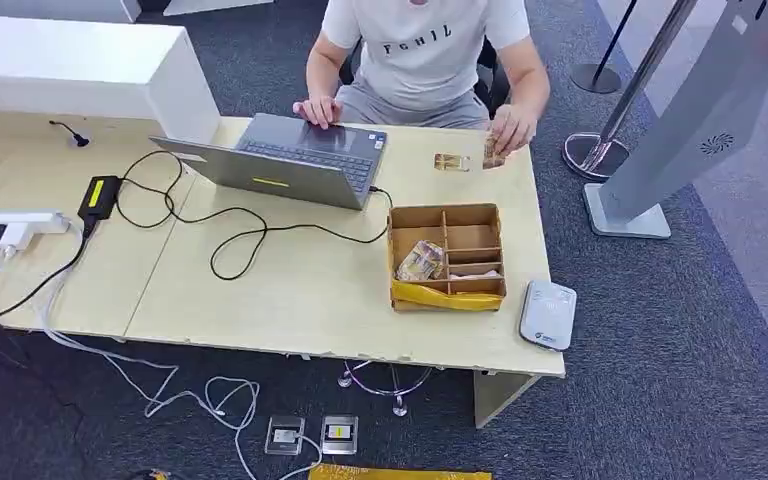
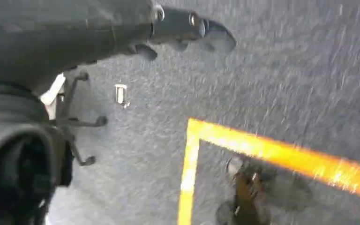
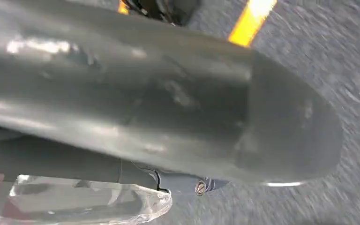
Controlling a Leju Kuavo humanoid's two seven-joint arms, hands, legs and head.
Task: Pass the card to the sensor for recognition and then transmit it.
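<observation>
Worrying my right hand [image 3: 168,108], which is open and not gripping the card [image 3: 89,201], drops it before the sensor [image 1: 547,314]; left hand [image 2: 136,28] hangs spread, empty.

Table [image 1: 290,290] pale matt wood, lower centre; divided box [image 1: 447,256] brown cardboard; laptop [image 1: 290,160] grey matt metal-look; sensor [image 1: 547,314] smooth light-grey plastic, lower right; floor [image 1: 680,360] rough dark carpet; right hand [image 3: 168,98] glossy grey plastic, clear shiny card sleeve [image 3: 89,204] beside its fingers

"FGHIL" on the person's white shirt [image 1: 422,45]
</observation>
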